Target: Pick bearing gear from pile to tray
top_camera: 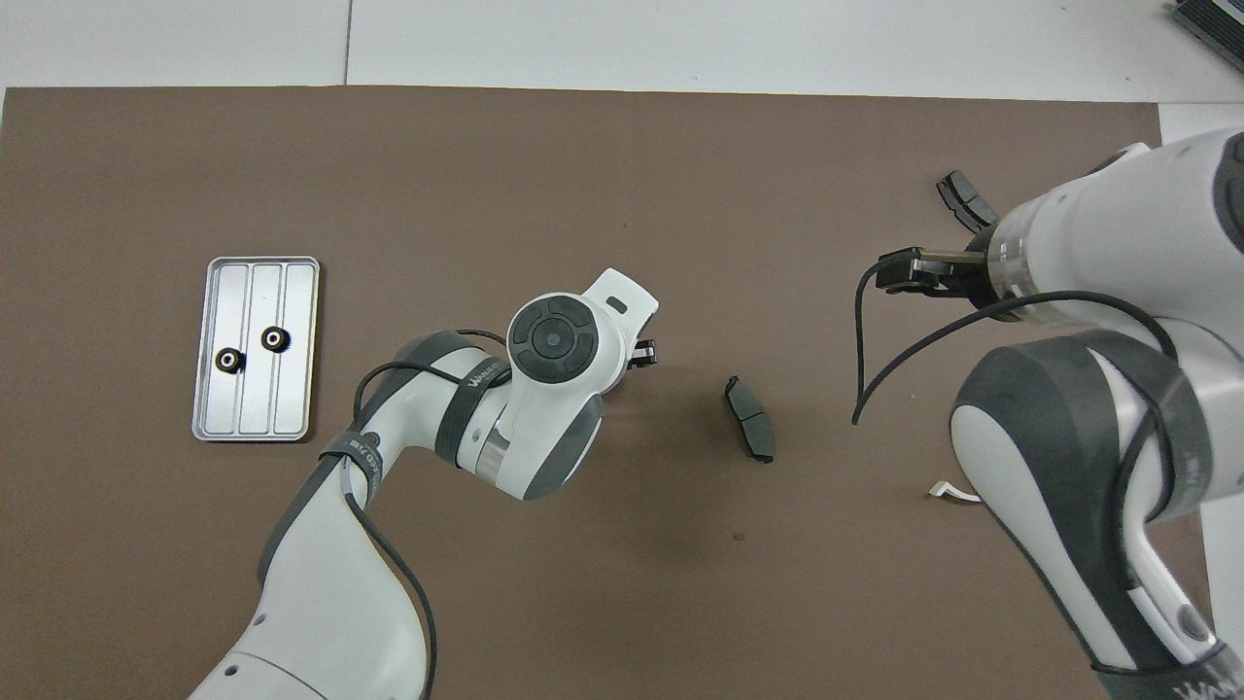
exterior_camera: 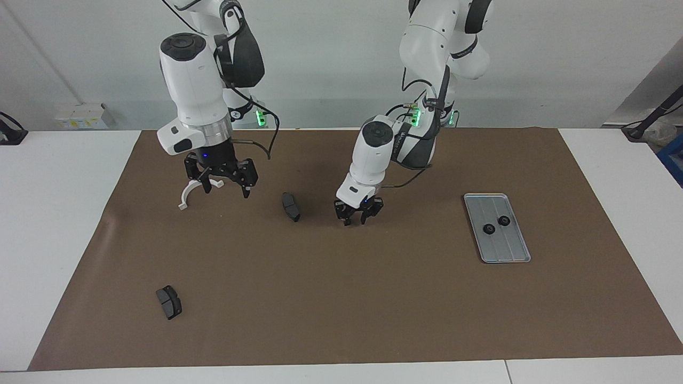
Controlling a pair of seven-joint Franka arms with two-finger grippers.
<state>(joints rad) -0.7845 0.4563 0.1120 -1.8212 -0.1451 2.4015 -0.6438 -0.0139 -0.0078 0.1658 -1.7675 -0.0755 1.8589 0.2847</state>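
A: The left end effector is seen low over the table, between the tray and a grey pad; whether anything is gripped cannot be told.

B: 2 gears lie in the tray. The right end effector, spread open, moves high over the mat near the white bracket, which could be snagged.

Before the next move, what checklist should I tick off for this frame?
1. Two gears lie in the tray: ok.
2. Room left in the tray: ok.
3. Another gear showing on the mat: not ok; only two pads and a bracket show.
4. Gear held by the left gripper, low over the mat near a pad: cannot tell.
5. The right gripper away from the tray: ok, open, high over the mat near the bracket.
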